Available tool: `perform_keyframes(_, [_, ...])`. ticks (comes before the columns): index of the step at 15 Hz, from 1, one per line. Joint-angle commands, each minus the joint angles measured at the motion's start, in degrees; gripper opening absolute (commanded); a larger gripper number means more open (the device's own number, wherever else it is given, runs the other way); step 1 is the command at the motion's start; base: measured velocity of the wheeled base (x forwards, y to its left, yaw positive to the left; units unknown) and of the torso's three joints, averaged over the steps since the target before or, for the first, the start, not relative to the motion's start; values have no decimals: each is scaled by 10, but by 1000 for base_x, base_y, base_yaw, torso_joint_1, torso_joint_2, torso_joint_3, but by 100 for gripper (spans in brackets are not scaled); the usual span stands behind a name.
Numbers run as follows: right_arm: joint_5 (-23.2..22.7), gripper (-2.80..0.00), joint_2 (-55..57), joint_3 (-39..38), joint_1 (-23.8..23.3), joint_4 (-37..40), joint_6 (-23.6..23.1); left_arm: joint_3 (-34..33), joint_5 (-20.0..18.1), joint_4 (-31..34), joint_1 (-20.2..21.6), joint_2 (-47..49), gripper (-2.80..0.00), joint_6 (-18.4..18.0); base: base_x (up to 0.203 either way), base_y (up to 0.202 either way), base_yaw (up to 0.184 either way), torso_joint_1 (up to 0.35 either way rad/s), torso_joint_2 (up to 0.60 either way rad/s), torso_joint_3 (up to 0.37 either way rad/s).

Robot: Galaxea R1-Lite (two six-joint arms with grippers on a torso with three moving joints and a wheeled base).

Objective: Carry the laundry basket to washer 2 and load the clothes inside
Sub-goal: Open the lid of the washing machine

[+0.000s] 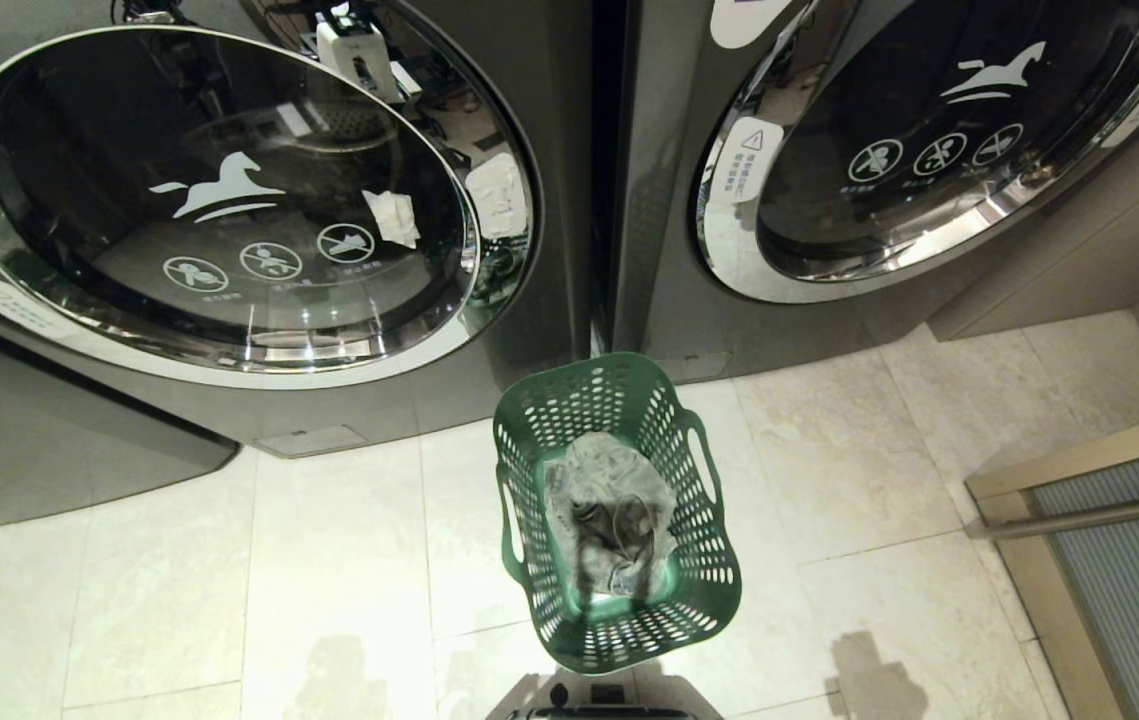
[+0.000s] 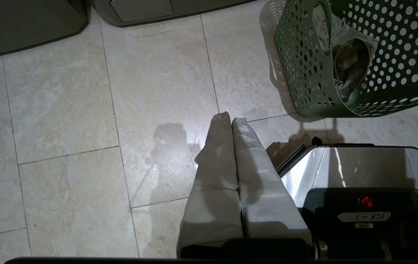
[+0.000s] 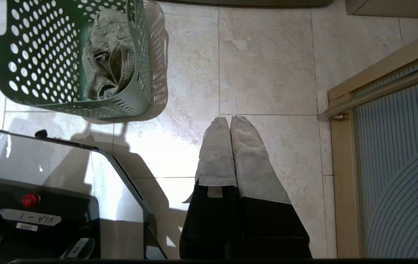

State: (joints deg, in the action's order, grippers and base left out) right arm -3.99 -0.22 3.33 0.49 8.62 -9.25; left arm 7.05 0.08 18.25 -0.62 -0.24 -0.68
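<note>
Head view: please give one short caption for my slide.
Green basket with clothes on the tiled floor before two closed washers.

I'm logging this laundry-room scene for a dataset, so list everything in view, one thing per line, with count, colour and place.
laundry basket: one, green, on the floor before the gap between two machines.
clothes: one garment, pale grey-green, inside the basket.
washers: three, dark grey with chrome-ringed doors, one left, one right, one partly in view at the left edge; no number legible.
floor: pale beige tiles.
sliding door: one, ribbed glass in a tan frame, right.
robot base: one, silver and black, in front of the basket.
left gripper: one, grey-wrapped, shut, empty, over the floor.
right gripper: one, grey-wrapped, shut, empty, over the floor.
</note>
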Motion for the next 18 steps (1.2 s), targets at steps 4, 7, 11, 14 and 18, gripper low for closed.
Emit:
perform_keyframes(4, [1, -280, 3, -1, 0, 0, -22, 0, 5, 0, 0, 2, -280, 1, 0, 0, 0, 0, 0, 0])
perform_keyframes(7, [1, -280, 3, -4, 0, -12, -23, 0, 4, 0, 0, 2, -280, 3, 0, 0, 0, 0, 0, 0])
perform_keyframes(11, [-1, -280, 3, -5, 0, -12, -27, 0, 4, 0, 0, 2, -280, 1, 0, 0, 0, 2, 1, 100])
perform_keyframes(14, [1, -280, 2, -5, 0, -12, -24, 0, 5, 0, 0, 2, -280, 1, 0, 0, 0, 1, 2, 190])
perform_keyframes(18, [0, -280, 3, -5, 0, -13, -25, 0, 5, 0, 0, 2, -280, 3, 0, 0, 0, 2, 5, 200])
